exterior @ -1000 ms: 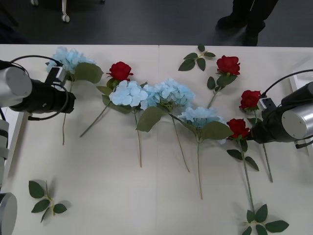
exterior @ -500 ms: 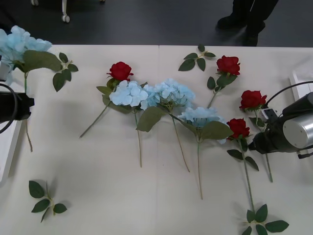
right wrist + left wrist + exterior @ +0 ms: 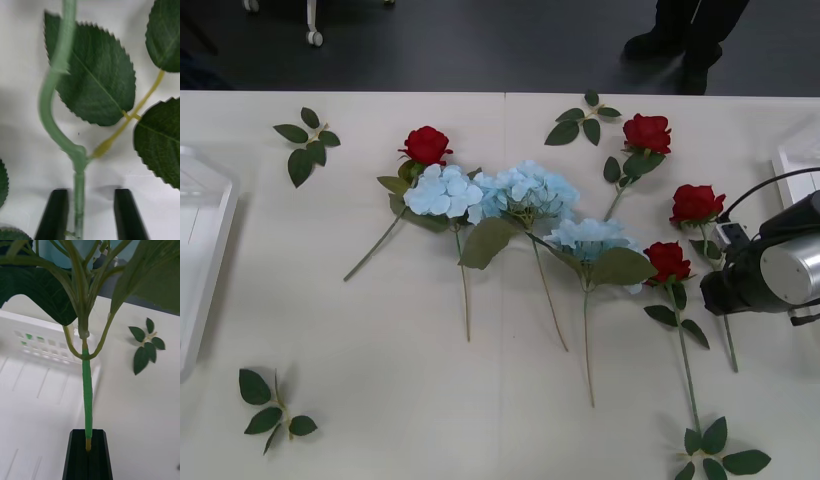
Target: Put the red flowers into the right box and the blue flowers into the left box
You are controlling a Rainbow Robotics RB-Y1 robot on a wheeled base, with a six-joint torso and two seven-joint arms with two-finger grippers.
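Blue flower (image 3: 87, 390) lifted, stem in left jaws.

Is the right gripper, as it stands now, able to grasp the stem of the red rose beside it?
Probably yes. The right gripper is open, and the rose's stem already lies between its black fingers, nearer one of them. Only leaves lie beyond, so nothing blocks closing.

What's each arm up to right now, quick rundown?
Left gripper shut on a blue flower stem, above the left box. Right gripper open, straddling a red flower stem on the table. Nothing in the way.
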